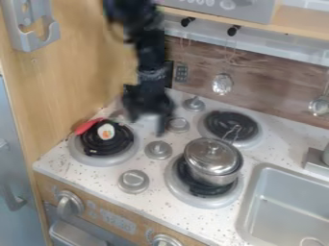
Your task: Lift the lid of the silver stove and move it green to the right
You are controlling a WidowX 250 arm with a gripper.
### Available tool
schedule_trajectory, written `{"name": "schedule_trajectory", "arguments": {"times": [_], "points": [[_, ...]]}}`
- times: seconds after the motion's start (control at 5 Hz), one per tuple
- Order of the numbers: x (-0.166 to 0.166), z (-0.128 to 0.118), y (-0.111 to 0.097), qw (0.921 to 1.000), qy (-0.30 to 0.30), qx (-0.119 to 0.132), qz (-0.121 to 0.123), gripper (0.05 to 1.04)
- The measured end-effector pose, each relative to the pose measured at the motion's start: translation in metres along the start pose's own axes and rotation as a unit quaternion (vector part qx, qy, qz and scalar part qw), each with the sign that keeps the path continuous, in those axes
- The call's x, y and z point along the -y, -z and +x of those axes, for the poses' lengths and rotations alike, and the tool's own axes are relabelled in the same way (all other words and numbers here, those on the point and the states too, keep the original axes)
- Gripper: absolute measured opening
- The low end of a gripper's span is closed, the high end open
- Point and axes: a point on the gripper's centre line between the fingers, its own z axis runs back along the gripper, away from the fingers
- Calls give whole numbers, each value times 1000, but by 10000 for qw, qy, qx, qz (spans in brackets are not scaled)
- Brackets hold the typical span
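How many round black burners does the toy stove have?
3: the left burner, the back-right burner, and the front-right burner under the silver pot. The robot arm could be hiding another.

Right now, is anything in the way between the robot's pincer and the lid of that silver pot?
Nothing visible blocks it. Near the path from the pincer to the lid are low grey knobs, which it would probably clear.

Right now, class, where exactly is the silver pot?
In the camera view, the silver pot sits lidded on the near right burner, between the grey knobs on its left and the sink on its right.
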Motion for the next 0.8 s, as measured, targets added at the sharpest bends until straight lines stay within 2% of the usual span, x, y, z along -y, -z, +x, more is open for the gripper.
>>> {"name": "schedule_trajectory", "arguments": {"times": [0.4, 0.6, 0.8], "points": [[63, 14, -1, 9953, 917, 259, -184, 998], [71, 32, -6, 9942, 969, 457, -117, 998], [73, 38, 15, 9957, 903, 208, -74, 998]]}}
